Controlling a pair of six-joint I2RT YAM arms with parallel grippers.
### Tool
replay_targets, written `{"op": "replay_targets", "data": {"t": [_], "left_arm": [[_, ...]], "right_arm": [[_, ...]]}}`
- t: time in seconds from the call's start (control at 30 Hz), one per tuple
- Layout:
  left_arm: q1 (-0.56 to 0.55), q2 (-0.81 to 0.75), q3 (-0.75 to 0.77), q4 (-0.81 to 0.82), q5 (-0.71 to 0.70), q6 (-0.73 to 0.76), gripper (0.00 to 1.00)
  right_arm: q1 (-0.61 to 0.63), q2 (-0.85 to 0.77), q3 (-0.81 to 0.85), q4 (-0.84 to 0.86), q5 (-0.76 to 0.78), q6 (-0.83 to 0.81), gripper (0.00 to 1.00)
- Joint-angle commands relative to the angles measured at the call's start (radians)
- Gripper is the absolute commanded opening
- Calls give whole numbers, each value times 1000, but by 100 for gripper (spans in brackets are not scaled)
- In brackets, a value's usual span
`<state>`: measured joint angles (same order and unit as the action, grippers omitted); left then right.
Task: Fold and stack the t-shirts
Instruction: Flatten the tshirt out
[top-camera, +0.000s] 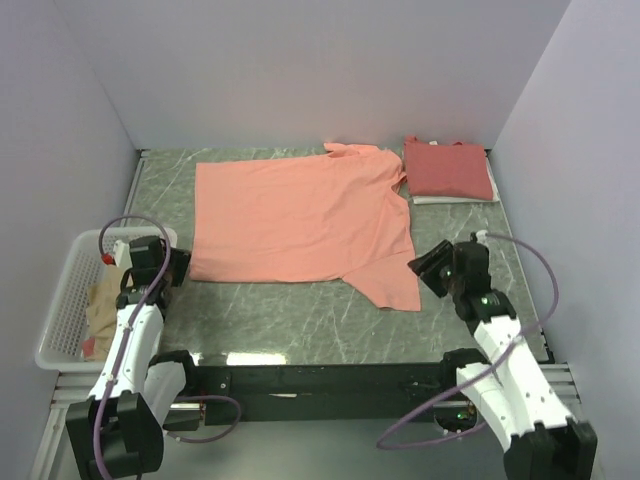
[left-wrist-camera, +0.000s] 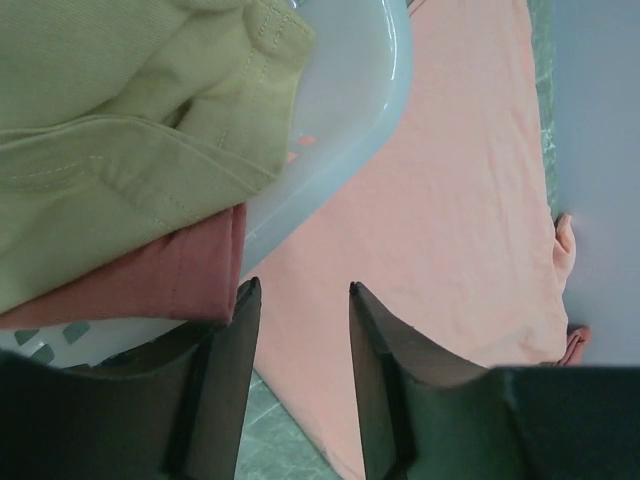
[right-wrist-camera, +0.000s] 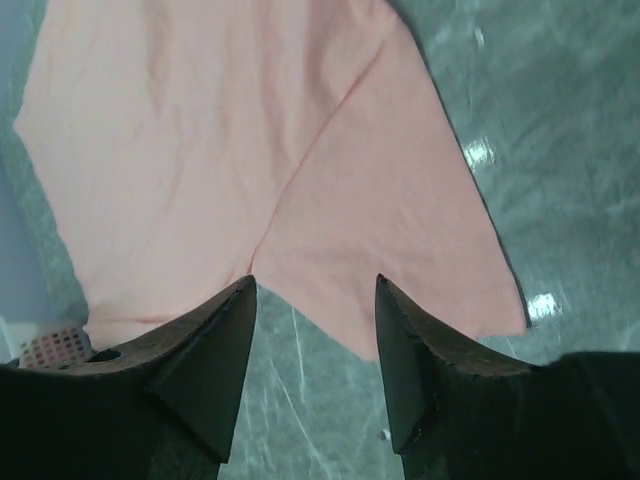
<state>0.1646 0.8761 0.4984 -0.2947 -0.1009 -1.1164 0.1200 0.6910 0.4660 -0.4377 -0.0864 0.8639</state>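
lying flat on the table, the peach t-shirt fills the middle. only the top view shows the whole folded stack, far right. beside the basket, the left gripper, like the right gripper, hangs open and empty at the shirt's near corners.

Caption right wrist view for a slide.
Open right pincer over a sleeve of the salmon t-shirt spread on the marble table.
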Motion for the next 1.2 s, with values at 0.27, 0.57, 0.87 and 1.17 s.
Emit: {"op": "replay_targets", "data": {"t": [0.27,0.57,0.87,1.17], "left_arm": [[-86,56,-14,-57,-114,13,46],[-145,187,29,-18,-137,0,41],[-160,247,57,6,-123,-3,39],[-160,262,43,9,-128,-5,39]], "right_arm": [[-29,804,577,156,56,-315,56],[-13,1048,740,60,189,-368,48],[20,1128,730,77,198,-390,47],[21,1176,755,25,295,-365,41]]}}
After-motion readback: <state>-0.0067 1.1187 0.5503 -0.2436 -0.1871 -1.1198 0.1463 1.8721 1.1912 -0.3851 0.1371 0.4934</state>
